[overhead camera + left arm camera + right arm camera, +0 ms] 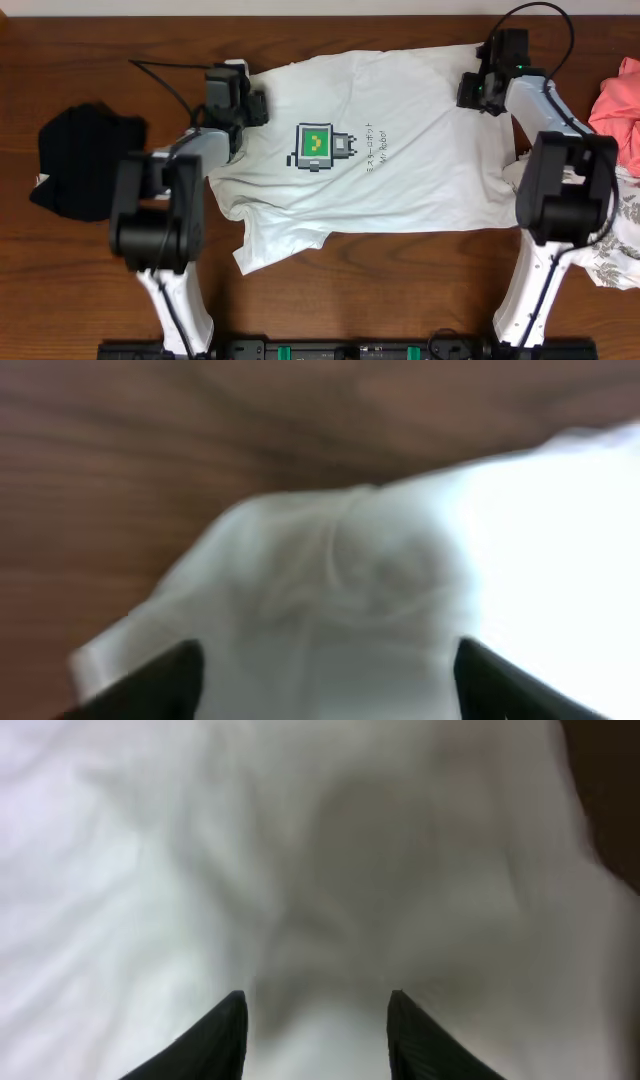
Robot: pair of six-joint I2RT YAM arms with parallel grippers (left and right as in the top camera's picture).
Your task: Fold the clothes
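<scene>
Jaws of my left gripper (pixel 327 652) gape over the white T-shirt (pixel 420 150) at 10 o'clock; right gripper (pixel 315 1005) half-spread at 2 o'clock, hold unclear.

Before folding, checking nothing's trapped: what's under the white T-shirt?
The wooden table and, at the right edge, the patterned garment show around the white T-shirt, which lies spread flat. Whatever is beneath the cloth itself is covered.

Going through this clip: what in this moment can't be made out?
- Overhead: the pink garment and patterned garment are cut off by the right edge. The right arm also covers part of the patterned one.
- Wrist views: both are blurred, so whether the left gripper or right gripper touches the cloth is unclear.
</scene>
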